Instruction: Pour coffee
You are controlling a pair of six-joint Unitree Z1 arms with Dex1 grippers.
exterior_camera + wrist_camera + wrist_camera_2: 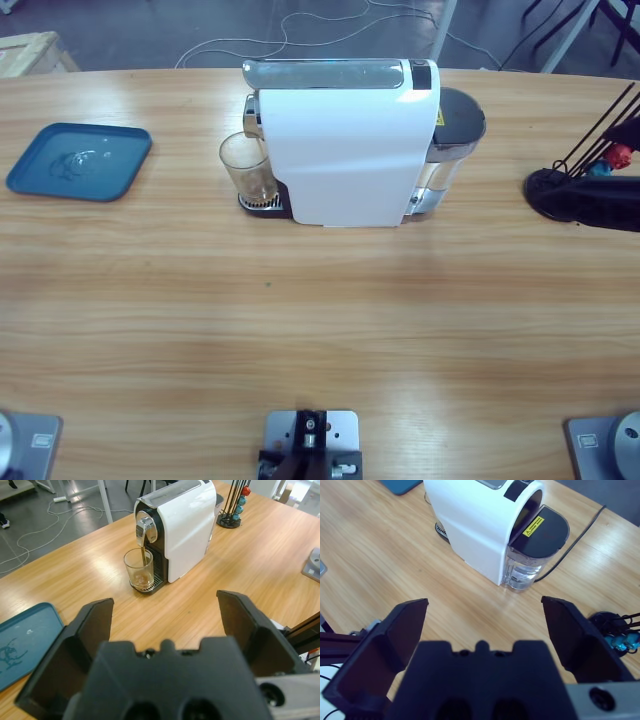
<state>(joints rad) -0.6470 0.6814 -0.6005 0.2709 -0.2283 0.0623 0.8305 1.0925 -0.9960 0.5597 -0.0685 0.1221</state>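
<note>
Coffee (143, 556) streams into glass (139, 569), seemingly shallow.

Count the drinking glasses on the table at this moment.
1. The glass stands on the drip grille under the coffee machine's spout, with coffee streaming in. None shows elsewhere, though the machine could hide something behind it.

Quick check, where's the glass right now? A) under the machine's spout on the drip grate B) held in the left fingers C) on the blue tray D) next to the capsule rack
A: the glass stands on the drip grate of the coffee machine, right under the spout, with a thin stream of coffee running into it; the blue tray holds no glass, and both grippers are open, well short of it.
</note>
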